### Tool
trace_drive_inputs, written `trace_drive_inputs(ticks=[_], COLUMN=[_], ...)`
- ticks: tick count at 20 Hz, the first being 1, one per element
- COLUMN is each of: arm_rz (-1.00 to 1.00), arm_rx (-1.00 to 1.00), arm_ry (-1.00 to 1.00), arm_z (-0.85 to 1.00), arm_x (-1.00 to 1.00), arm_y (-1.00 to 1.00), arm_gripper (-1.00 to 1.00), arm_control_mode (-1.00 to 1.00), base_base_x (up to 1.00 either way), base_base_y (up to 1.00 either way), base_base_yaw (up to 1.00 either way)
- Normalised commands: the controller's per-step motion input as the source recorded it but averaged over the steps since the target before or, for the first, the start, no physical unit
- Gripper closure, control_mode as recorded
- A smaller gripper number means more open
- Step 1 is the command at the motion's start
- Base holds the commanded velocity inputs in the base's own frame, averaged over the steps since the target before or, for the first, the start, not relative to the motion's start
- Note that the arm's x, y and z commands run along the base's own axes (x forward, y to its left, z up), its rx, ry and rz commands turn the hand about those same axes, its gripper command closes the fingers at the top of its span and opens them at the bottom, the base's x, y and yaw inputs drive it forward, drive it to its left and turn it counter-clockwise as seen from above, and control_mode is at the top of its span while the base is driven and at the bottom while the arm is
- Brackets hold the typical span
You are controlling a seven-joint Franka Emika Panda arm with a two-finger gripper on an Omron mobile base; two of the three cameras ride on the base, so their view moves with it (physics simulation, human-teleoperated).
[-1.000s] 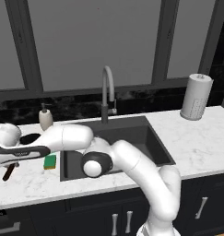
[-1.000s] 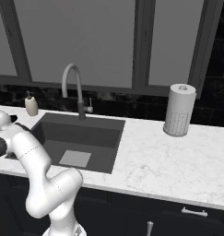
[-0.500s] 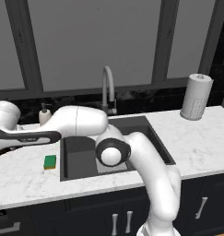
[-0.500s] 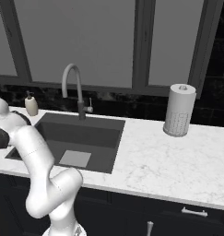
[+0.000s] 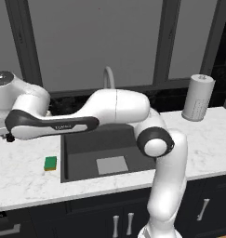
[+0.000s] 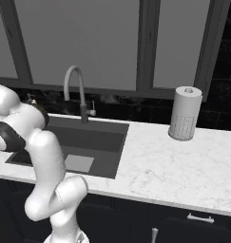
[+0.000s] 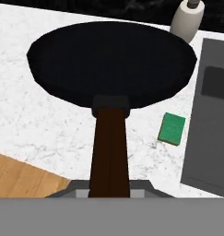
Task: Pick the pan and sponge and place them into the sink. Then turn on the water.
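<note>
In the left base view, the white arm is reaching far out over the white marble counter (image 5: 21,176) to the left of the large rectangular dark grey sink (image 5: 100,153), while the small rectangular green-topped sponge (image 5: 50,162) is lying flat on the marble just beside the basin's left rim; the hand itself is sitting at the picture's left edge, too cut off to read. In the right base view, the tall arched grey gooseneck faucet (image 6: 76,92) is standing dry behind the basin (image 6: 81,142), with a white paper towel roll (image 6: 185,113) well apart on the right. In the hand view, the round flat black frying pan (image 7: 111,60) is hanging above the marble by its long dark brown handle (image 7: 109,147), which is running straight down into the gripper (image 7: 109,193); the fingers appear to be closing narrowly on the handle's end, though the tips are mostly hidden. The sponge (image 7: 172,128) is lying below and to the right, the sink's edge (image 7: 210,115) further right, and a small beige soap dispenser (image 7: 188,18) beyond the pan. Held so far from its weight, the pan is probably at risk of drooping or twisting in the grip, and the swing toward the basin could clip the dispenser or the faucet.
</note>
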Motion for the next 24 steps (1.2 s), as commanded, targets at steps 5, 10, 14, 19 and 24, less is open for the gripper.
trace_drive_inputs(ticks=[5,10,14,19,24], arm_rz=[0.36,0.41,0.43,0.43,0.26], arm_rx=[0.25,0.08,0.16,0.10,0.00], arm_ry=[-0.01,-0.12,-0.14,-0.17,0.00], arm_z=[-0.01,-0.09,0.00,0.01,-0.01], arm_x=[-0.06,-0.31,0.00,0.04,0.22], arm_y=[-1.00,-1.00,-1.00,-0.93,-0.79], arm_gripper=[1.00,1.00,1.00,1.00,1.00], arm_control_mode=[-1.00,-1.00,-1.00,-1.00,-1.00], base_base_x=[0.00,0.00,0.00,0.00,0.00], base_base_y=[0.00,0.00,0.00,0.00,0.00], base_base_yaw=[0.00,0.00,0.00,0.00,0.00])
